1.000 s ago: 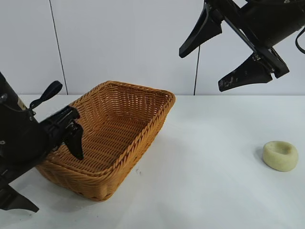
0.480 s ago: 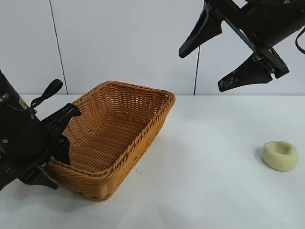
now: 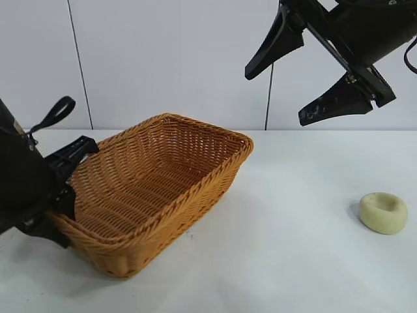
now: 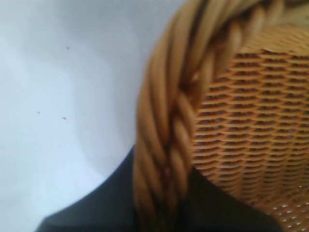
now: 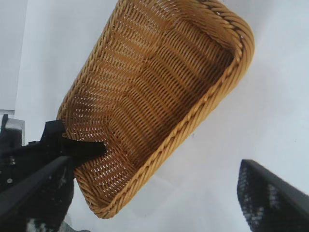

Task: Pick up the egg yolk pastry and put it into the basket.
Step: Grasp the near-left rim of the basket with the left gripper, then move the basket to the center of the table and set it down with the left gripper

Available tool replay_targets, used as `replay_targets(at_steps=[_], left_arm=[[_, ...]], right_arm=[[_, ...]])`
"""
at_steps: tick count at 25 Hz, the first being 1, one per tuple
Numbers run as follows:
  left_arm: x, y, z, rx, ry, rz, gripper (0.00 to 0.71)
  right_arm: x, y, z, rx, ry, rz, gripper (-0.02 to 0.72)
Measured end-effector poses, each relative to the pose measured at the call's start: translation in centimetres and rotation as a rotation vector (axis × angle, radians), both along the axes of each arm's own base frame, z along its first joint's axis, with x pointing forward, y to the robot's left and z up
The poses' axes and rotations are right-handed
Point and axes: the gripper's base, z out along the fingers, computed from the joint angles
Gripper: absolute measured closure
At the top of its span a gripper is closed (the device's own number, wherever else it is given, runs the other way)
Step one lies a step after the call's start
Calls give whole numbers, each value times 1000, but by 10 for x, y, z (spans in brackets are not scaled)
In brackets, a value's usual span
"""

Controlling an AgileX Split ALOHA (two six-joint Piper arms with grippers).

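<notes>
1. We count one basket (image 3: 156,189), one egg yolk pastry (image 3: 384,212) and two end effectors.
2. The basket's long axis runs from the desk's (image 3: 287,261) near left corner toward its far edge; it holds nothing.
3. The pastry lies dimple-up near the desk's right edge, well apart from the basket.
4. The left end effector (image 3: 64,195) is clenched on the basket's braided rim at its near left end.
5. The right end effector (image 3: 306,72) hangs released above the desk.

Bright, even light, apparently from overhead. Soft shadows under basket (image 3: 163,189) and beside egg yolk pastry (image 3: 384,212) on white table (image 3: 293,261). No harsh glare. Left wrist view badly out of focus, braided rim smeared; right wrist view mostly sharp.
</notes>
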Motion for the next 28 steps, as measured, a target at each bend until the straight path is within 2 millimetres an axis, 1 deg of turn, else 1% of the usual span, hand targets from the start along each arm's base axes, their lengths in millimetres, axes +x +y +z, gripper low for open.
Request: replay_targets(at_steps=[3,5,8,15,18,22,25,28], left_arm=[[17,10,17,20,-12,-62,625],[27,14,28,31,-30,-139,625],[42,15,41,33,-50,-255,626],[71,7,36,62,-9,-530,626],[79,3,35,71,3,-640,626],[86,-1,39,73,10,-779,626],[92,1,43,41,11,-847,626],[97,9,45,13,-13,-868,626]], right_arm=[[0,0,0,0,0,0,48],[0,0,0,0,0,0,48],[0,0,0,0,0,0,48],[0,0,0,-4,-1,2,48],[0,0,0,-3,2,4,48],[-1,0,0,-3,9,13,48],[-1,0,0,-2,10,14,48],[-1,0,0,-3,10,14,48]])
